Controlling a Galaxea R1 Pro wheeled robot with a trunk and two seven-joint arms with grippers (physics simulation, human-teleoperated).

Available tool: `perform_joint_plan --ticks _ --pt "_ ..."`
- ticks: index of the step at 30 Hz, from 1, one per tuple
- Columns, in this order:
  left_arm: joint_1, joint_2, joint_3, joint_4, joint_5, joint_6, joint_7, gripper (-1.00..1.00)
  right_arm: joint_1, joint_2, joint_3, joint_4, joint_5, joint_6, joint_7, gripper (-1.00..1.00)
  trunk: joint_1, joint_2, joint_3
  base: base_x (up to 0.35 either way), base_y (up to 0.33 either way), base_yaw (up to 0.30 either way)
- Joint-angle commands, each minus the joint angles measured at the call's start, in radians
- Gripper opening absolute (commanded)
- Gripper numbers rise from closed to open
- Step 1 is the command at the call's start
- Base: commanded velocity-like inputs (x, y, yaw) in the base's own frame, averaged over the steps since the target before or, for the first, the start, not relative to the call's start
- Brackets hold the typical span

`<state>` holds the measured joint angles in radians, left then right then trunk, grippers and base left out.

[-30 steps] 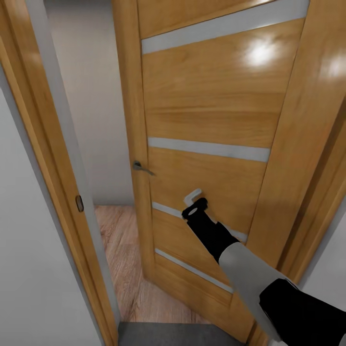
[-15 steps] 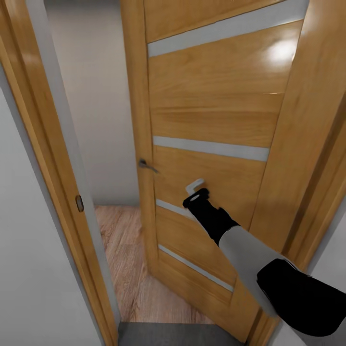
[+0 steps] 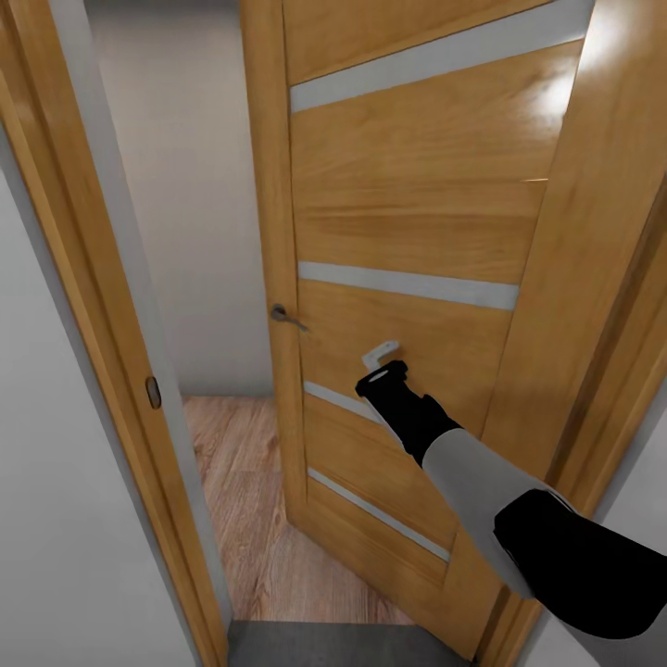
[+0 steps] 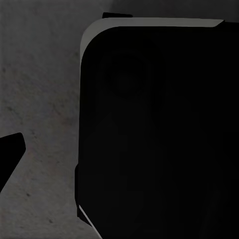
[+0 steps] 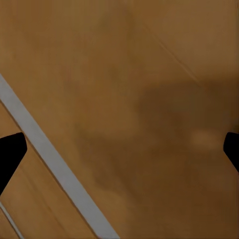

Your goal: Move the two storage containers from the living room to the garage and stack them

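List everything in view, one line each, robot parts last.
door: one, honey-brown wood with pale grey stripes, ajar ahead.
door handle: one, dark metal, on the door's free edge.
door frame: one, same wood, left and right of the opening.
wood plank floor: light brown, beyond the doorway.
concrete floor: dark grey, in the left wrist view.
right arm: one, black and grey, reaching to the door.
right tool: one, open, against the door panel.

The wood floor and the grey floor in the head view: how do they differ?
The wood floor is light brown planks and lies beyond the door; the grey floor is dark, plain and lies on the near side of the threshold. The wood floor shows grain lines, the grey floor none. Both are flat and bare where visible.
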<state>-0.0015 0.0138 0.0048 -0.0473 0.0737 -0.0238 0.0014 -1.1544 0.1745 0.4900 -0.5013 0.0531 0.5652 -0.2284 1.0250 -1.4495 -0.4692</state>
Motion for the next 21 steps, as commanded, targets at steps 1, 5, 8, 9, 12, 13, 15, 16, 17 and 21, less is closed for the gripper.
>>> perform_joint_plan --ticks 1,5,8,9,12,13,15,16,17,21 --pt "0.0 0.0 0.0 0.0 0.008 -0.002 0.0 1.0 -0.002 0.0 0.006 -0.002 0.029 0.007 -0.005 1.0 0.0 0.0 -0.001 0.0 0.0 0.0" --pt "0.0 0.0 0.0 0.0 0.008 -0.002 0.0 1.0 -0.002 0.0 0.005 -0.017 0.027 0.005 -0.005 1.0 0.0 0.0 -0.001 0.0 0.0 0.0" --pt "0.0 0.0 0.0 0.0 0.008 -0.002 0.0 1.0 -0.001 0.0 0.004 -0.044 0.026 0.013 -0.003 1.0 0.0 0.0 -0.001 0.0 0.0 0.0" --pt "0.0 0.0 0.0 0.0 0.008 -0.002 0.0 1.0 -0.001 0.0 0.004 -0.046 0.025 0.013 -0.002 1.0 0.0 0.0 -0.001 0.0 0.0 0.0" --pt "0.0 0.0 0.0 0.0 0.008 -0.002 0.0 1.0 0.002 0.0 0.002 -0.057 0.025 0.007 0.003 1.0 0.0 0.0 -0.001 0.0 0.0 0.0" --pt "0.0 0.0 0.0 0.0 0.008 -0.002 0.0 1.0 0.004 0.0 0.002 -0.059 0.024 0.006 0.003 1.0 0.0 0.0 -0.001 0.0 0.0 0.0" --pt "0.0 0.0 0.0 0.0 0.008 -0.002 0.0 1.0 0.004 0.0 0.002 -0.06 0.024 0.009 0.005 1.0 0.0 0.0 -0.001 0.0 0.0 0.0" --pt "0.0 0.0 0.0 0.0 0.008 -0.002 0.0 1.0 0.004 0.0 0.002 -0.061 0.024 0.01 0.006 1.0 0.0 0.0 -0.001 0.0 0.0 0.0" --pt "0.0 0.0 0.0 0.0 0.008 -0.002 0.0 1.0 0.005 0.0 0.002 -0.061 0.024 0.012 0.007 1.0 0.0 0.0 -0.001 0.0 0.0 0.0" --pt "0.0 0.0 0.0 0.0 0.008 -0.002 0.0 1.0 0.005 0.0 0.0 -0.06 0.024 0.015 0.009 1.0 0.0 0.0 -0.001 0.0 0.0 0.0"
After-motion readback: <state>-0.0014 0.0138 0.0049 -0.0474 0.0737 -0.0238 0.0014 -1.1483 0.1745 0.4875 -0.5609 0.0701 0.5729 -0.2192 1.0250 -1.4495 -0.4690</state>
